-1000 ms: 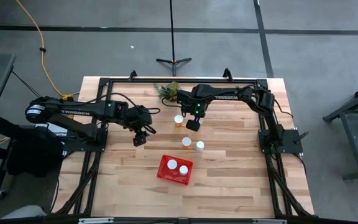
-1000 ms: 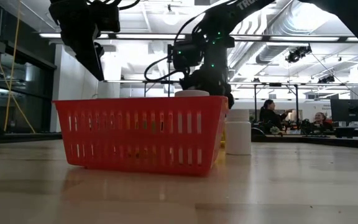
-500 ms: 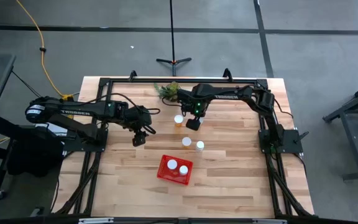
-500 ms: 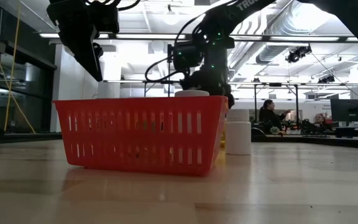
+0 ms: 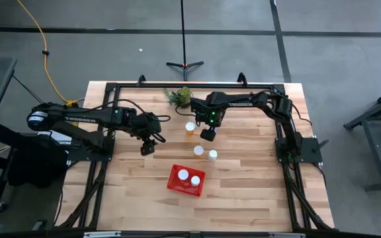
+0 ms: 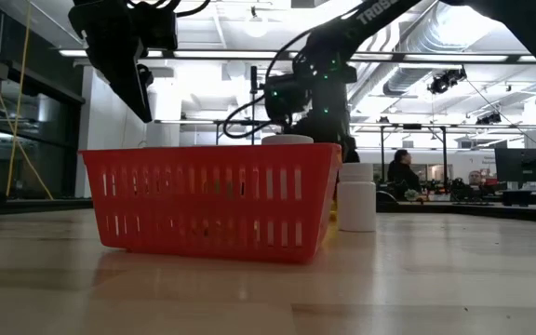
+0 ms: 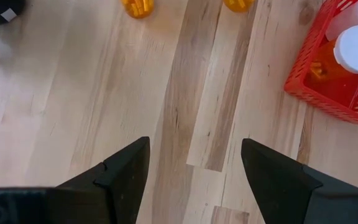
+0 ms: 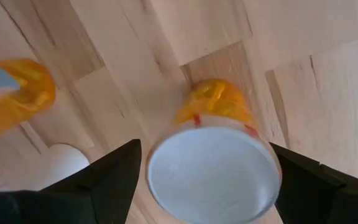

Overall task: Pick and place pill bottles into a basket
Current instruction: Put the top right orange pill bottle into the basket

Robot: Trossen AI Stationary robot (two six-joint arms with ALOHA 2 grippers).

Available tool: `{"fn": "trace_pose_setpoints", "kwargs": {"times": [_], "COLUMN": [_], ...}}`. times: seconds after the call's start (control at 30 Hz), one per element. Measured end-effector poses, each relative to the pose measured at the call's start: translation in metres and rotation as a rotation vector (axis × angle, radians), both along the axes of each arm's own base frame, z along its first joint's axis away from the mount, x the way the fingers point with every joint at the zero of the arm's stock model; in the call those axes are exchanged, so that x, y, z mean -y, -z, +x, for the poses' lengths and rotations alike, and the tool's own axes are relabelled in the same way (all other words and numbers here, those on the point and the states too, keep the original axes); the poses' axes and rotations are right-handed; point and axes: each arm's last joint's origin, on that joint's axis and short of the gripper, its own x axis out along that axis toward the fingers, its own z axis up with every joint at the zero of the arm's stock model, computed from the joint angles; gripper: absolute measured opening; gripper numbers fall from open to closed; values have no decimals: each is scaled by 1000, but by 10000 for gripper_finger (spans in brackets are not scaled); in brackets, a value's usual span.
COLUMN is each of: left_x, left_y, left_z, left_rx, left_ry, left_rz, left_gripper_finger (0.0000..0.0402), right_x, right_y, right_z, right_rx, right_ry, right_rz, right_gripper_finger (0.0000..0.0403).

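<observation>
The red basket (image 5: 186,180) lies near the table's middle front with two white-capped pill bottles (image 5: 183,175) inside, one orange and one white. Three more bottles stand on the table beyond it (image 5: 190,127), (image 5: 198,151), (image 5: 212,155). My right gripper (image 5: 208,134) is over the table behind these, open around a sixth bottle (image 8: 213,168), which the gripper hides in the high view. My left gripper (image 5: 148,149) hangs open and empty left of the basket; its fingers (image 7: 194,168) frame bare wood. My right gripper has the pill bottle between its two open fingers, at the sides of its upper part, by the white cap (image 8: 157,168). The fingers come from above, pointing down. The bottle stands upright between them, cap up. Whether its base is off the table, I cannot tell.
A small green plant (image 5: 179,96) stands at the table's far edge, just behind my right gripper. In the left wrist view the basket's corner (image 7: 328,84) lies ahead. Bare wood shows around my left gripper and along the table's near side.
My right gripper has gone a little toward the table's right and near edges with the bottle still between its fingers.
</observation>
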Motion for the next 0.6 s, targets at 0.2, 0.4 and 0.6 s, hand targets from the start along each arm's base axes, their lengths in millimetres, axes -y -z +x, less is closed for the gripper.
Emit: {"fn": "trace_pose_setpoints", "kwargs": {"times": [0.2, 0.4, 0.6], "left_x": [0, 0, 0], "left_y": [0, 0, 0], "left_z": [0, 0, 0], "left_rx": [0, -1, -3], "left_ry": [0, 0, -1], "left_rz": [0, 0, 0], "left_gripper_finger": [287, 287, 287], "right_x": [1, 2, 2], "right_y": [0, 0, 0], "right_z": [4, 4, 4], "right_rx": [37, 45, 41], "right_ry": [7, 5, 0], "right_rz": [-17, -20, -24], "right_gripper_finger": [307, 307, 300]}}
